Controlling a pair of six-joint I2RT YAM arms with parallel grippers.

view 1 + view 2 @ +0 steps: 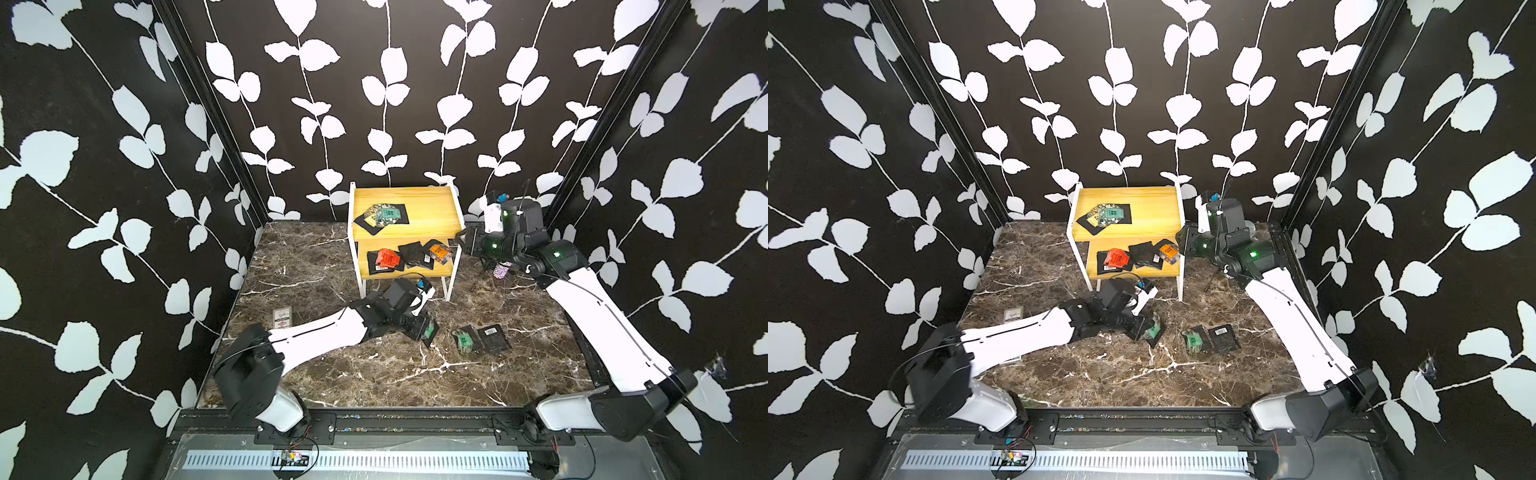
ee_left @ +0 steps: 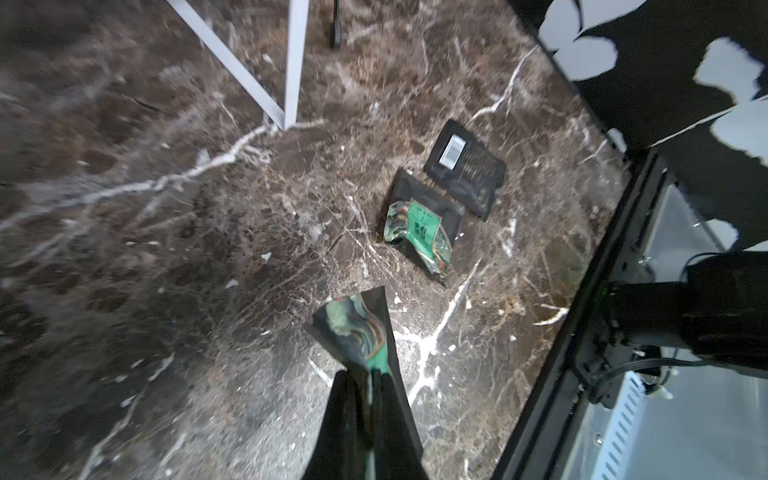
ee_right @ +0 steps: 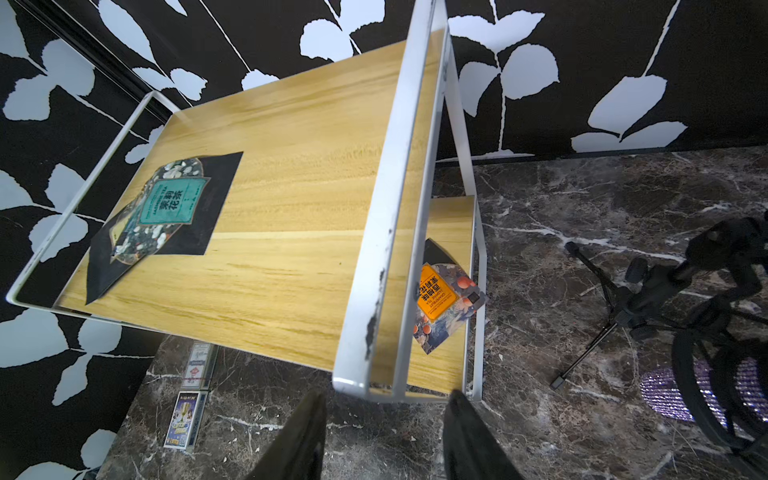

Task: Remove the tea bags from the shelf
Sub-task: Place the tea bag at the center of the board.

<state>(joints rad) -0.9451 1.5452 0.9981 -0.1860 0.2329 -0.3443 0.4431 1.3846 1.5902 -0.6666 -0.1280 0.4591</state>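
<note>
Two-tier shelf (image 1: 415, 199) at the back of the marble table (image 1: 316, 374), close to the wall. On its upper board, one small pile of tea bags (image 1: 384, 215), with a green label and a yellow label showing. At least two counted there; exact number not possible to tell.

On the lower board, three counted clearly: red-labelled sachet (image 1: 386, 259), plain black sachet (image 1: 413, 253) and orange-labelled sachet (image 1: 439, 251). Under the red one, a black corner with a barcode; whether a fourth bag, cannot tell.

Off the shelf, two more flat on the table, just beside each other: green-labelled sachet (image 2: 419, 232) and barcode sachet (image 2: 465, 166).

Pinched low over the table, in front of the shelf, one held green tea bag (image 2: 357, 328), with the left gripper (image 2: 365, 374) pressed together on it. Just beside the right end of the shelf, the right gripper (image 3: 384, 409), fingers spread, nothing between them.

Also two printed cards (image 3: 183, 419) on the table in the right wrist view.
</note>
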